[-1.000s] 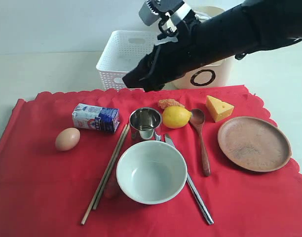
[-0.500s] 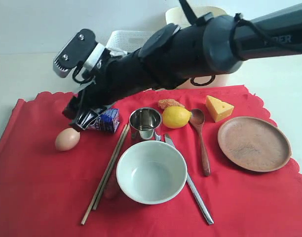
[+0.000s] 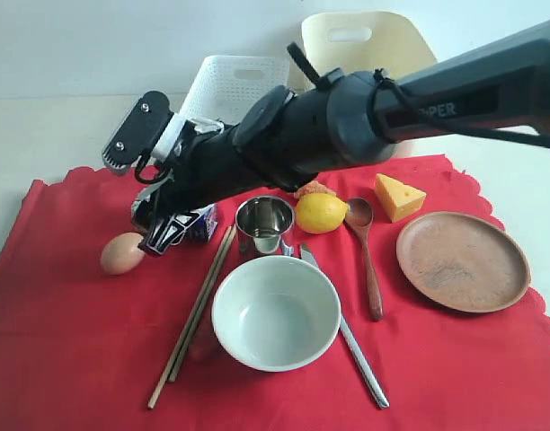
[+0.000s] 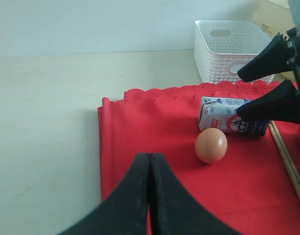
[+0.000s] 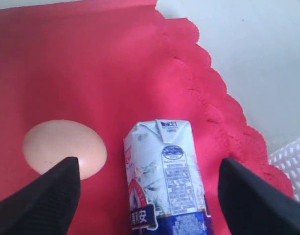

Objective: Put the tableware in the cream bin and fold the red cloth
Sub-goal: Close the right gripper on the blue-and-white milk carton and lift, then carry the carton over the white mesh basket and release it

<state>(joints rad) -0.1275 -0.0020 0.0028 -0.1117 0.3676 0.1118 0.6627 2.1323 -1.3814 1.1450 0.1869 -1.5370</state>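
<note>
Right tool spread wide, straddling milk carton at 10 o'clock from bowl. Left tool pinched closed. Bowl, steel cup, plate sit on red cloth; cream bin behind at 1 o'clock.

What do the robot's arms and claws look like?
The right arm is black and tubular, with grey lettering, black cables and a silver camera block at the wrist. The right claw has black, tapered, ribbed fingers. The left claw is smooth and black.
</note>
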